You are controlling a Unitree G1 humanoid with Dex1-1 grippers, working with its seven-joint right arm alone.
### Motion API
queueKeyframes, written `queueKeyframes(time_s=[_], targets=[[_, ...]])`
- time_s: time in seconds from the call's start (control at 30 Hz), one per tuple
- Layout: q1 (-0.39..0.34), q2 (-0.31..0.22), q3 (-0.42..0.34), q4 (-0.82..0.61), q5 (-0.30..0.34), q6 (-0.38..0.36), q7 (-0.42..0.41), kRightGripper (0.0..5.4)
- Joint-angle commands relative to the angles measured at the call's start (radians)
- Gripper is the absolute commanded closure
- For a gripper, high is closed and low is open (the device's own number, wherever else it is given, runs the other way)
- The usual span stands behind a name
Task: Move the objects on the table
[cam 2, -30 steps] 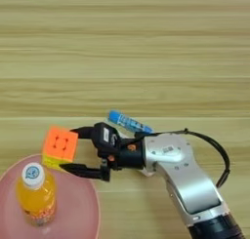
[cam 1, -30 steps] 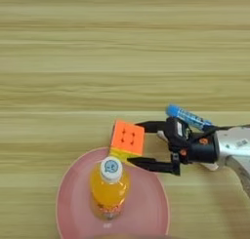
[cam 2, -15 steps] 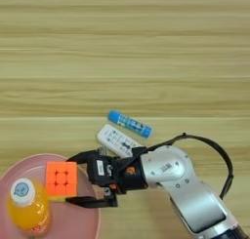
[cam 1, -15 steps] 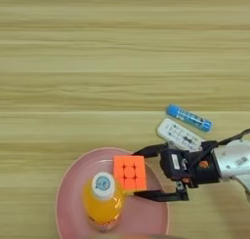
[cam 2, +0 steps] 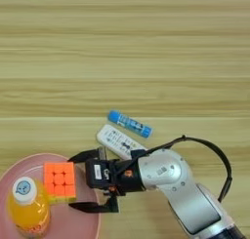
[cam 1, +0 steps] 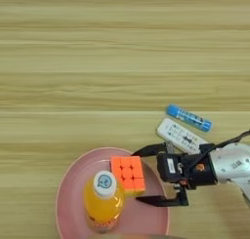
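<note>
Down on the pink plate (cam 1: 73,194), the orange puzzle cube (cam 1: 128,173) sits just beside the juice bottle (cam 1: 102,201), while the claw (cam 1: 152,176) stands released, its black fingers spread either side of the cube's right edge.

The forearm (cam 2: 188,191) was smooth silver, rounded, with small dark markings. A thin black cable (cam 2: 210,150) looped over it. The claw (cam 2: 73,183) was black, with two slim fingers.

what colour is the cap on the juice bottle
White, with a small bluish mark on top; the cap on the juice bottle shows best in the left eye view.
</note>
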Motion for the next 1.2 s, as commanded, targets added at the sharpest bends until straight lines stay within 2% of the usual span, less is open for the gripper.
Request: queueKeyframes(time_s=[0.03, 0.17, 0.37, 0.77, 0.83, 0.97, 1.2], targets=[[-0.047, -0.010, -0.045, -0.041, 0.040, -0.011, -0.041, 0.51], [-0.057, -0.005, -0.082, -0.062, 0.106, 0.007, -0.032, 0.08], [-0.062, -0.012, -0.141, -0.114, 0.239, 0.050, -0.006, 0.03], [-0.085, -0.008, -0.226, -0.111, 0.368, 0.077, -0.002, 0.03], [-0.111, 0.005, -0.249, -0.086, 0.366, 0.082, -0.035, 0.03], [-0.184, 0.032, -0.283, -0.004, 0.315, 0.105, -0.139, 0.03], [-0.242, 0.011, -0.310, 0.086, 0.245, 0.145, -0.220, 0.03]])
